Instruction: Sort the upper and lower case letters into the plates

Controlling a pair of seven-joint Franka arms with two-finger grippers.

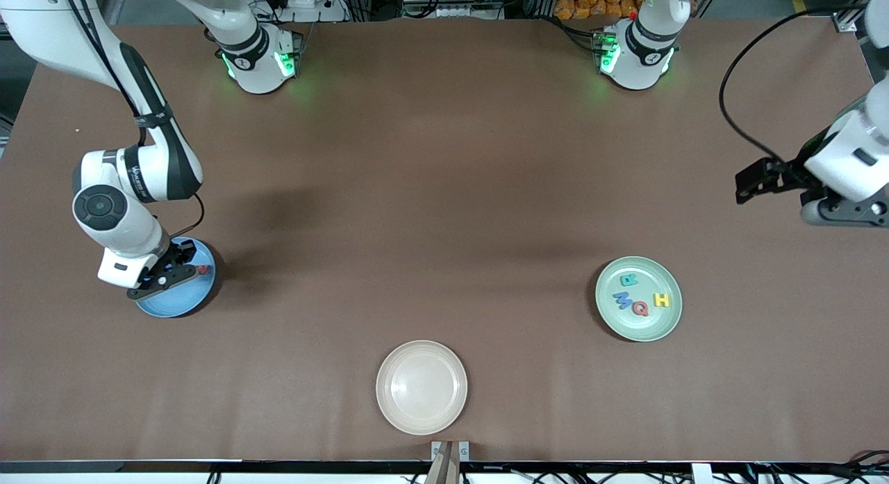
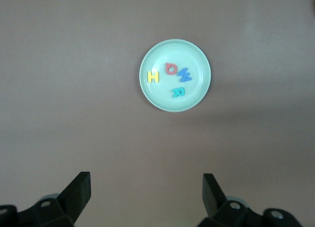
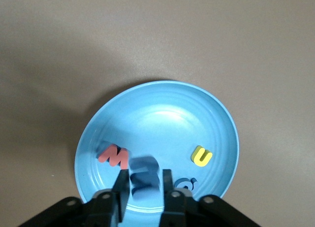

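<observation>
Now I see my right pincer point(image 3: 145, 187) low over the blue plate point(image 3: 162, 118), fingers around a blue letter point(image 3: 143, 172) (blurred), beside red point(image 3: 114, 155), yellow point(image 3: 202, 156) and teal point(image 3: 185, 183) ones. My left pincer point(image 2: 146, 192) moves wide open above the desk point(image 1: 444, 192); the green plate point(image 1: 639, 330) holds four letters.
</observation>
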